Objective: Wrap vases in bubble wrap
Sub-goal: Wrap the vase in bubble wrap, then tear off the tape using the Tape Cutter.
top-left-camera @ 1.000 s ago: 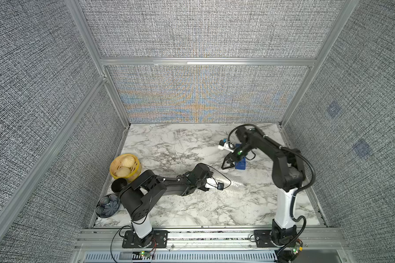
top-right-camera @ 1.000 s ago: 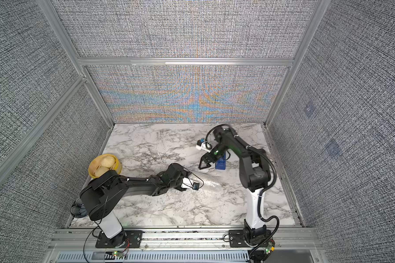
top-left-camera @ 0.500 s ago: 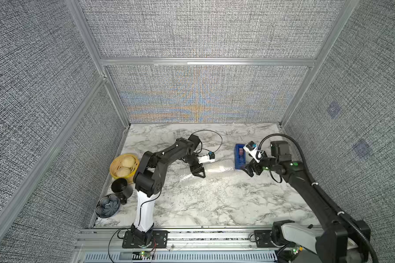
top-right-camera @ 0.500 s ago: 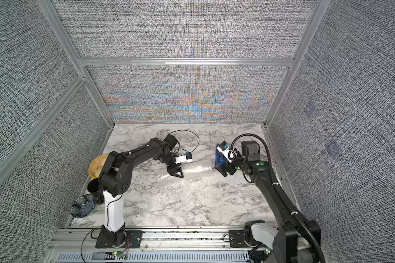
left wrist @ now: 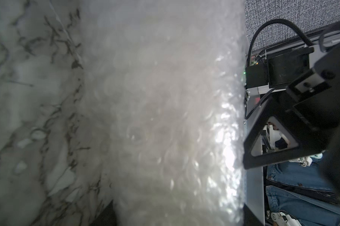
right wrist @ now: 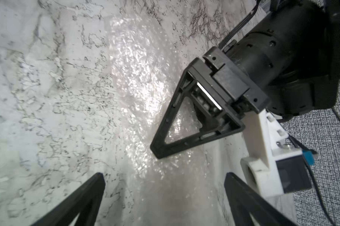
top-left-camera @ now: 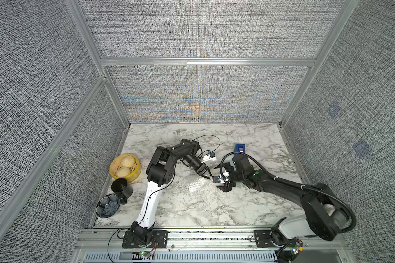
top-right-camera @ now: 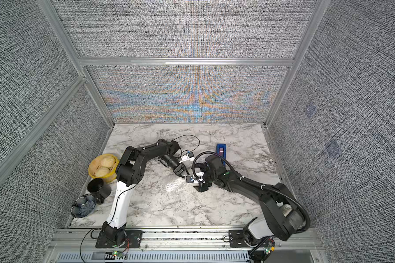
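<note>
The bubble wrap (top-left-camera: pixel 192 189) lies glistening on the marble at the table's middle, and both top views show it (top-right-camera: pixel 176 186). My left gripper (top-left-camera: pixel 211 178) reaches down onto its right edge. In the left wrist view a raised bundle of the wrap (left wrist: pixel 165 117) fills the space between the jaws of the left gripper (left wrist: pixel 179 215), which is part open. My right gripper (top-left-camera: pixel 216 177) faces it, open wide. In the right wrist view its fingers (right wrist: pixel 83 199) straddle the blurred wrap (right wrist: pixel 141 78).
A blue tape dispenser (top-left-camera: pixel 239 148) stands behind the right gripper. Along the left edge are a yellow basket (top-left-camera: pixel 114 174) with two buns, a black cup (top-left-camera: pixel 121 187) and a dark flower-shaped bowl (top-left-camera: pixel 107 206). Fabric walls close three sides.
The right gripper has come away from the blue dispenser toward the table's middle. The left gripper has stayed about where it was, over the wrap.
</note>
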